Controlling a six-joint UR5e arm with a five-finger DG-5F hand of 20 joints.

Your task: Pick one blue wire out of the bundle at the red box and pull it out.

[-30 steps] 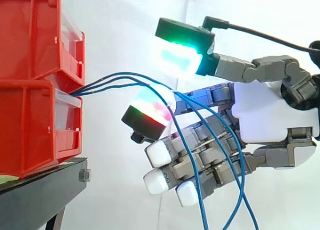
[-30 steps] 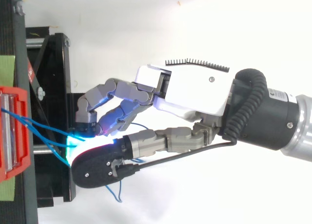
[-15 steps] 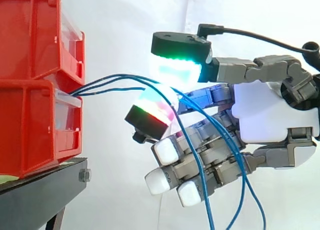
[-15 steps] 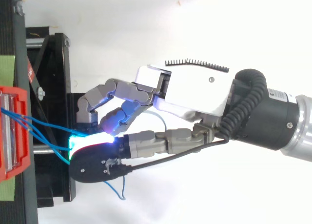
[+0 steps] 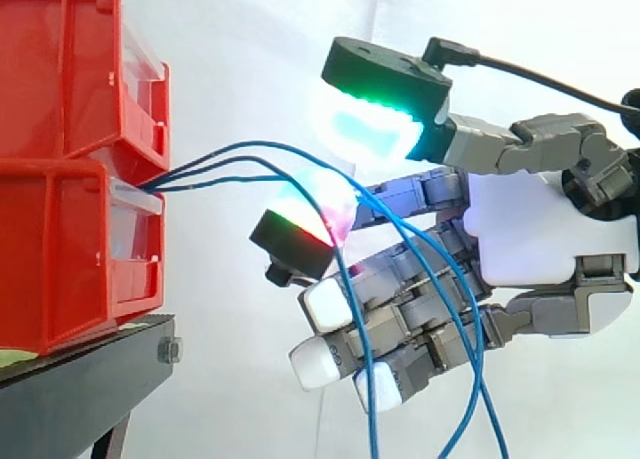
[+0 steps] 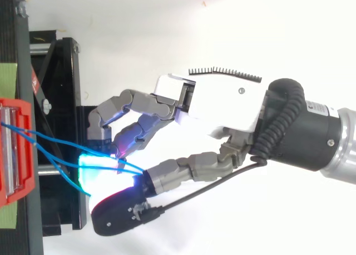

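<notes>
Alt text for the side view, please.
A robot hand reaches in from the right toward two stacked red bins on a black stand. Three blue wires run from between the bins, across the hand, and hang below it.

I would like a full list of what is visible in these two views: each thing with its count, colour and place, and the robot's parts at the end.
red plastic bins: two, red, stacked on the stand at the left of the side view
thin blue wires: three, blue, coming out between the bins, running across the robot hand and hanging down
black metal stand: one, black, under the bins
green patches: two, light green, on the stand, either side of the bin in the top view
white curtain: one, white, behind everything
robot hand: one, white and grey with glowing pads, just right of the bins among the wires
robot arm: one, black and silver, entering from the right
</notes>
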